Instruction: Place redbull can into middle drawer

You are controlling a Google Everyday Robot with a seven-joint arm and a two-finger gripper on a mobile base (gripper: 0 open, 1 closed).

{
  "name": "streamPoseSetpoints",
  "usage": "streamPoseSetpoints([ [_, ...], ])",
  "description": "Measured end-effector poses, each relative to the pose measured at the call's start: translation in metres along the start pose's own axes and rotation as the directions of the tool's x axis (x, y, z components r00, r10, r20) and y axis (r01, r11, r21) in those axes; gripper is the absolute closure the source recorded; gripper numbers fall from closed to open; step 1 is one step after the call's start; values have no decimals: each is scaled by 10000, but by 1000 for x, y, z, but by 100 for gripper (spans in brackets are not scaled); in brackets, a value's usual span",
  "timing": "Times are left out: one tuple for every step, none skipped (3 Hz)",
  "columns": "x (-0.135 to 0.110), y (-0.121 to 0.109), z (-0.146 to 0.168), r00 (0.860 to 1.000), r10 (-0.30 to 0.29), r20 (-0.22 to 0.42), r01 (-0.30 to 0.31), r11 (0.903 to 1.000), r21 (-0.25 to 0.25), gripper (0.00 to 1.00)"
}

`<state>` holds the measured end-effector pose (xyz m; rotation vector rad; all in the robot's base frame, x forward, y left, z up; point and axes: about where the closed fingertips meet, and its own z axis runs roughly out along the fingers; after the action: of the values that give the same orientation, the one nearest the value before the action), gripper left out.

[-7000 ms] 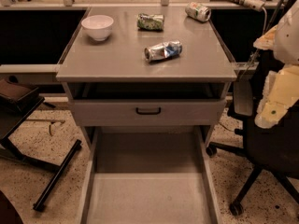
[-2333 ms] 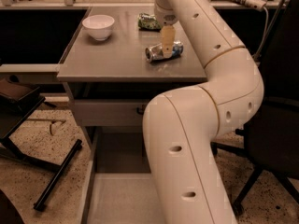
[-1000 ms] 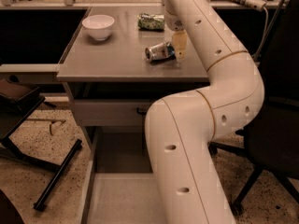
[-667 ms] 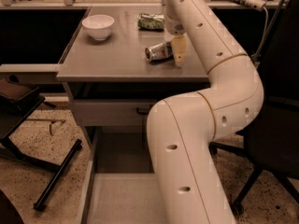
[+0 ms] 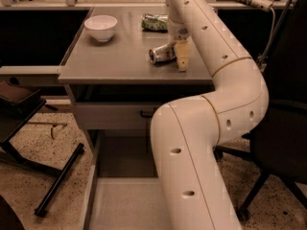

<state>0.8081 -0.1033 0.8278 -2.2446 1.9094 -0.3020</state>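
Redbull can (image 5: 162,54): I see it lying on its side on the grey cabinet top (image 5: 120,63), right of centre. It is a slim silver and blue can with its shiny round end turned to the left. The gripper (image 5: 182,61) hangs down at the can's right end, pale against the grey, touching it or just beside it; whether it has clamped on the can I cannot tell. The white arm (image 5: 230,80) bends from there across the front of the cabinet.

I count two cans: this one and one green-patterned can (image 5: 154,22) lying behind it near the back edge. One white bowl (image 5: 100,27) stands upright at the back left, well apart from both. Under the top sits one grey drawer front (image 5: 110,115) with a black handle (image 5: 145,114), partly hidden by the arm. Lower still, one middle drawer (image 5: 120,202) stands pulled out, its flat floor and left side wall showing beside the arm. One dark chair (image 5: 283,128) stands to the right.
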Motion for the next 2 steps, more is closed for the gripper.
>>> streamPoseSetpoints([
  [0, 0, 0, 10000, 0, 0, 0, 10000, 0, 61],
  [0, 0, 0, 10000, 0, 0, 0, 10000, 1, 85],
])
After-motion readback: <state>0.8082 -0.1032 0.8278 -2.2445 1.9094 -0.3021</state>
